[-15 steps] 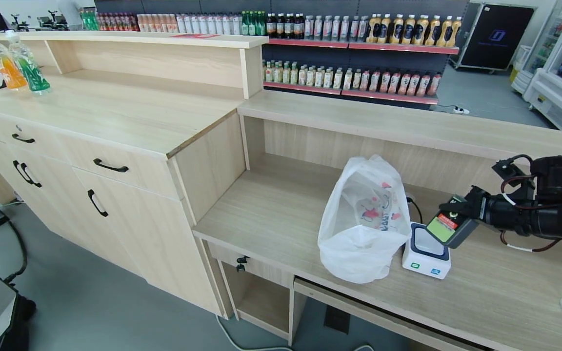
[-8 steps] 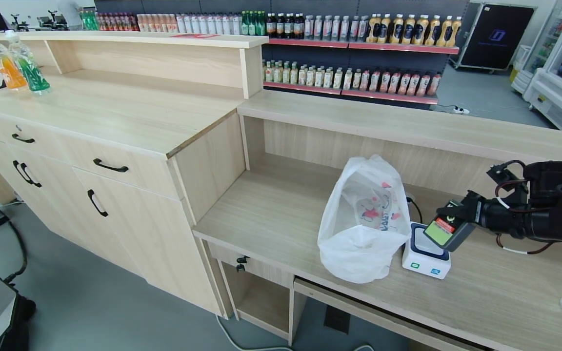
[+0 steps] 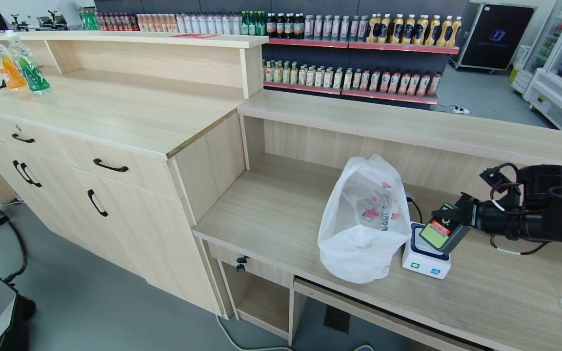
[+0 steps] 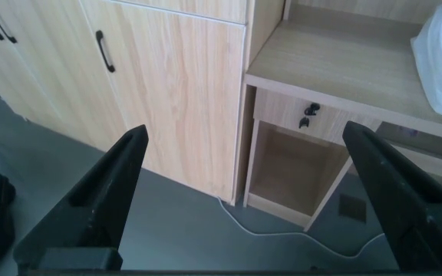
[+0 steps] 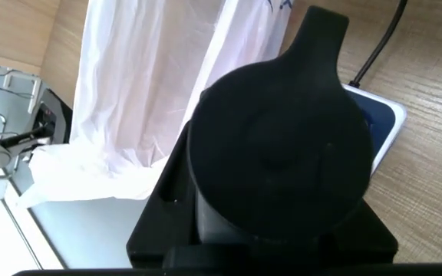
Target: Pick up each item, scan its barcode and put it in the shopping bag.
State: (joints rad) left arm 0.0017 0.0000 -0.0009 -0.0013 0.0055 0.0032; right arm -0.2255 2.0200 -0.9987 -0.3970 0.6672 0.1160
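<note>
Since a second ago your right gripper point(image 3: 449, 222) has come lower, with its jaws clamped on a small dark box point(image 3: 438, 233). It holds the box tilted just above the barcode scanner point(image 3: 425, 263), probably for reading. The shopping bag point(image 3: 361, 219) stands beside the scanner. Your left gripper point(image 4: 245, 134) has its jaws apart.

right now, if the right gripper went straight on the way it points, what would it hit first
Probably the scanner: the right gripper points down-left, and the box it holds hangs just over it. The shopping bag lies beyond; depth unclear.
</note>
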